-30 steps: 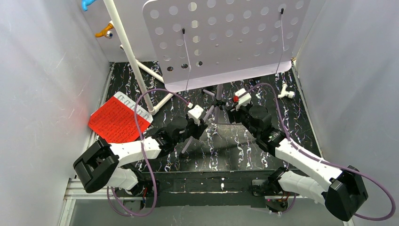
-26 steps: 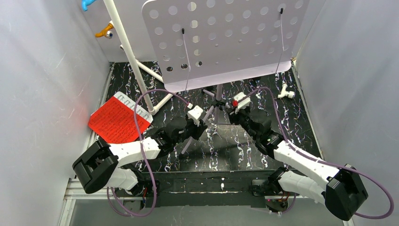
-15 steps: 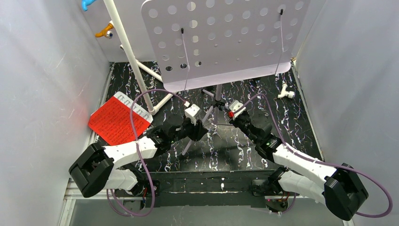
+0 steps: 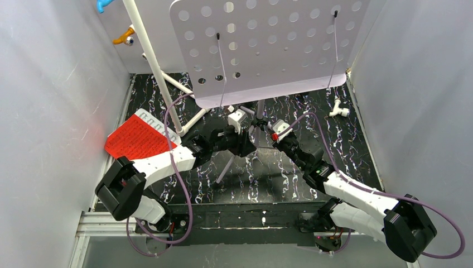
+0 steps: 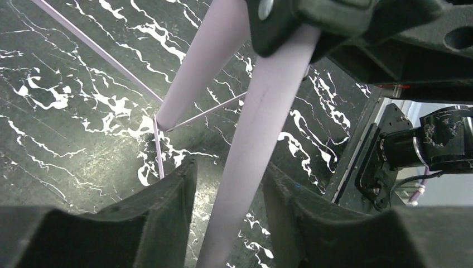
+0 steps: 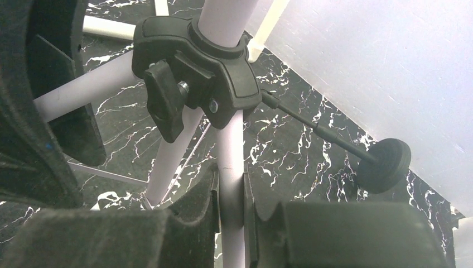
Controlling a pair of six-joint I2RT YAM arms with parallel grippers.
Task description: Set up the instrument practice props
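Observation:
The lilac perforated music stand [image 4: 268, 44] rises at the back, its plate hiding much of the floor behind it. Its tripod legs meet at a black hub [image 6: 206, 84]. My left gripper [image 5: 228, 184] is open around one lilac leg [image 5: 262, 128], with a gap on each side. My right gripper [image 6: 230, 190] is shut on another leg [image 6: 230, 145] just below the hub. In the top view the two grippers, left [image 4: 245, 142] and right [image 4: 277, 137], meet under the plate. The red music sheet [image 4: 136, 142] lies flat at the left. A black round-base microphone stand [image 6: 385, 164] shows behind the hub.
A white PVC pipe frame [image 4: 150, 61] slants up at the back left, its base beside the red sheet. A white pipe fitting [image 4: 338, 110] lies at the back right. Orange [image 4: 124, 38] and blue [image 4: 104, 4] fittings sit top left. White walls close in on both sides.
My right gripper has moved in and closed on a tripod leg. My left gripper has slid farther up toward the hub and opened off its leg.

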